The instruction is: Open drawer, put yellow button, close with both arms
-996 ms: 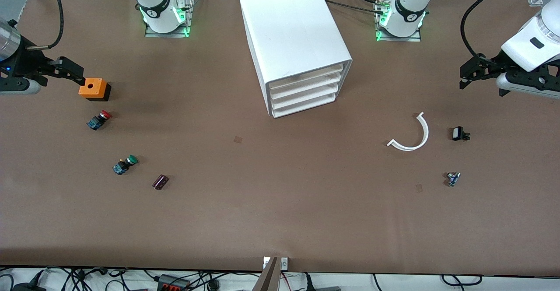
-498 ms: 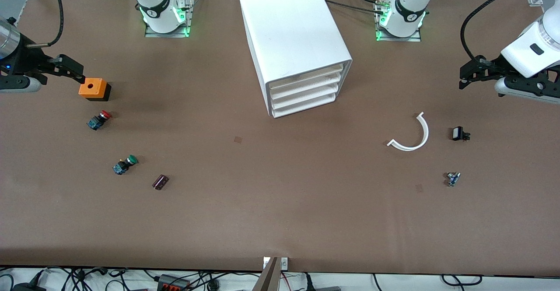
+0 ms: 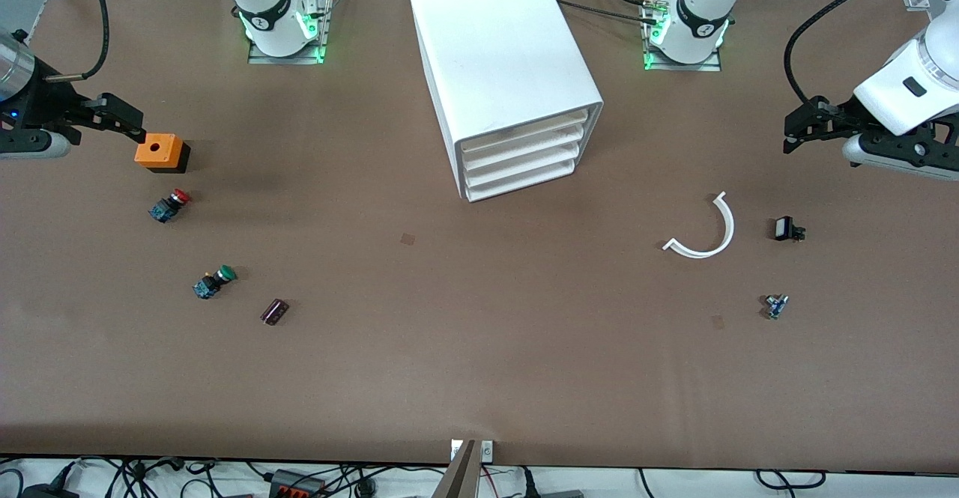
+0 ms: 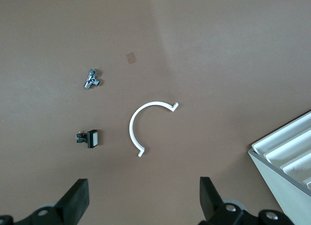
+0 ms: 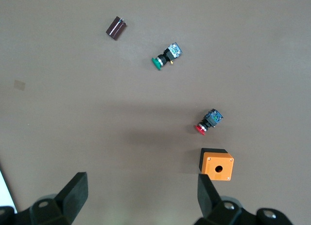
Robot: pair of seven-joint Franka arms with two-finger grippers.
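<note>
Front view: the cabinet [image 3: 509,79] is being shown at the tabletop's robot-side edge, its drawers [image 3: 521,157] all shut; a yellow button is being seen, besides red [image 3: 169,205] and green [image 3: 213,281]. Left wrist view: the left gripper [image 4: 141,203] is being held wide open over a white arc [image 4: 148,125]. Right wrist view: the right gripper [image 5: 141,198] is being held open near the yellow button.

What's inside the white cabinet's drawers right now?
Can't tell. All four drawers of the cabinet are pushed in; only their white front edges show. Whatever they hold is covered.
</note>
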